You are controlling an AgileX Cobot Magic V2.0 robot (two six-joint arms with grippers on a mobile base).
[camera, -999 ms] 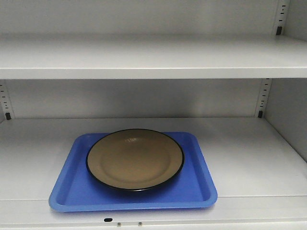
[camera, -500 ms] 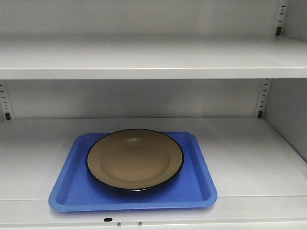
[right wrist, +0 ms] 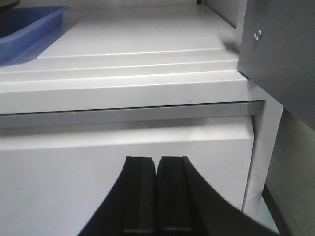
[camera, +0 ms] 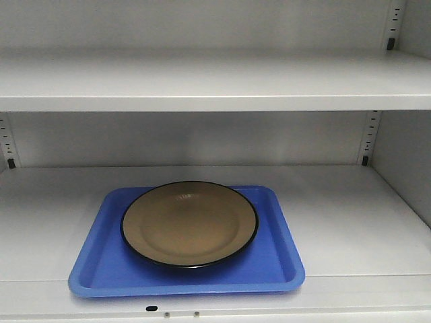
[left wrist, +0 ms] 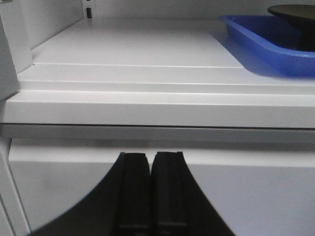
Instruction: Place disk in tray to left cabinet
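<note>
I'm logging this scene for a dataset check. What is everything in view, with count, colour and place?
disk: one, tan with a thin black rim, lying flat in the tray, towards its back.
tray: one, bright blue, on the lower shelf near its front edge, left of centre.
cabinet: one, light grey-white, two shelves in view, slotted rails at the back corners.
left gripper: one, black, fingers together, holding nothing, below and in front of the shelf edge, left of the tray.
right gripper: one, black, fingers together, holding nothing, below and in front of the shelf edge, right of the tray.
</note>
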